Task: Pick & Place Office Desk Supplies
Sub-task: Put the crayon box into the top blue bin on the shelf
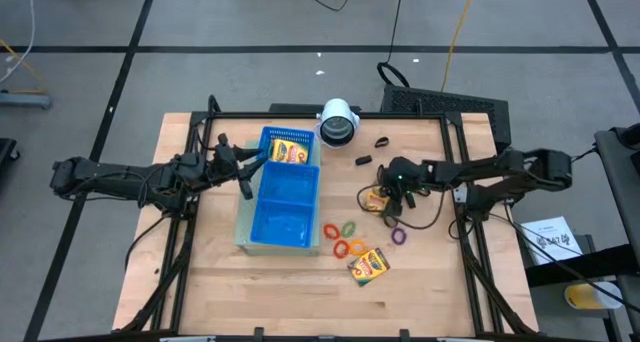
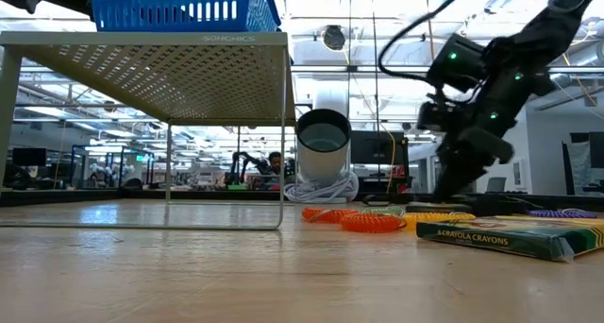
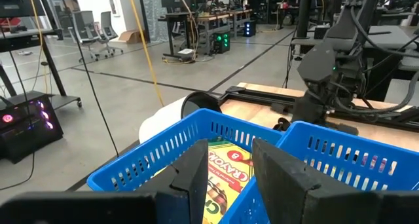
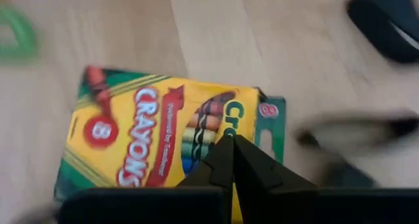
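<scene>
My right claw (image 4: 230, 160) is pinched fully together right over a crayon box (image 4: 163, 135) on the desk (image 1: 270, 292); left claw (image 3: 226, 168) hangs half-apart, empty, above the blue tray (image 3: 340, 155).

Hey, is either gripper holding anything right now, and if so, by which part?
Nothing is visibly held. The right gripper is shut, fingertips together over a crayon box on the table. The left gripper hangs empty over the blue tray.

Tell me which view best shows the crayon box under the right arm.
The right wrist view: the crayon box fills it, label readable, right gripper shut over it. The high view shows it small, mostly hidden. The low and left wrist views don't show it.
</scene>
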Robot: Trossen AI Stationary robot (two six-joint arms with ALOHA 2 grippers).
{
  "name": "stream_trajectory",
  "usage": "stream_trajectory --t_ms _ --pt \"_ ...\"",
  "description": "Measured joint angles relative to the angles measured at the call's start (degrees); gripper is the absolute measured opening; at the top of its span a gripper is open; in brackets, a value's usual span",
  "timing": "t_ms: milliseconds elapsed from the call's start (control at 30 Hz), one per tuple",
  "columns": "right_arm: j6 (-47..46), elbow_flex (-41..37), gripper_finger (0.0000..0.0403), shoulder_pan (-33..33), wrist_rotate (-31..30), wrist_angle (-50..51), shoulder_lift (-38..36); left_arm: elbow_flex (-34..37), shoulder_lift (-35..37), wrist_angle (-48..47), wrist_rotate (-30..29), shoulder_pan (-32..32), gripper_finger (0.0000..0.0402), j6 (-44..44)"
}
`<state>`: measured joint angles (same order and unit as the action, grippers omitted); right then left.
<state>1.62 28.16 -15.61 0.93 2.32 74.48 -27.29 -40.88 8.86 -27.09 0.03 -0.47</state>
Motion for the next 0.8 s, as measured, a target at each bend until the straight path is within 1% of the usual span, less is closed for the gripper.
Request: stream_trajectory --t_ms 100,200,300,467,533,600,667,700,733,800 --pt "-0.28 0.11 0.0005 -0.08 -0.01 -0.89 -3.68 0.0 0.0 0.0 0.0 0.0 0.0129 0.0" --pt "-0.99 0.22 0.0026 -0.46 0.33 -0.81 -5.09 0.0 0.0 -0.04 -0.02 0.0 0.0129 0.02" --pt "-2.33 0.21 0.0072 -0.52 0.38 0.26 -4.92 0.0 0.0 -0.06 -0.02 0.0 0.0129 0.0" --pt "-3.3 0.22 0.017 -1.34 0.71 2.63 -0.92 0.0 0.0 -0.07 -0.02 0.0 0.0129 0.0" --pt "-3.18 0.4 0.02 -1.58 1.65 1.85 1.28 0.0 -0.02 -0.09 0.0 0.0 0.0129 0.0" --pt "-2.55 0.46 0.0219 -1.71 2.09 1.09 3.76 0.0 0.0 -0.1 -0.01 0.0 0.0129 0.0" --pt "-2.19 0.59 0.0223 -1.67 2.11 1.14 6.01 0.0 0.0 -0.12 -0.02 0.0 0.0129 0.0" --pt "-2.12 0.59 0.0218 -1.69 2.24 1.19 7.04 0.0 0.0 -0.13 -0.02 0.0 0.0129 0.0" --pt "-1.81 0.55 0.0208 -1.69 2.63 1.29 7.92 0.0 0.0 -0.14 -0.02 0.0 0.0129 0.0" --pt "-0.63 0.55 0.0175 -1.69 2.56 1.63 9.51 0.0 -0.01 -0.2 -0.02 0.0 0.0129 0.0"
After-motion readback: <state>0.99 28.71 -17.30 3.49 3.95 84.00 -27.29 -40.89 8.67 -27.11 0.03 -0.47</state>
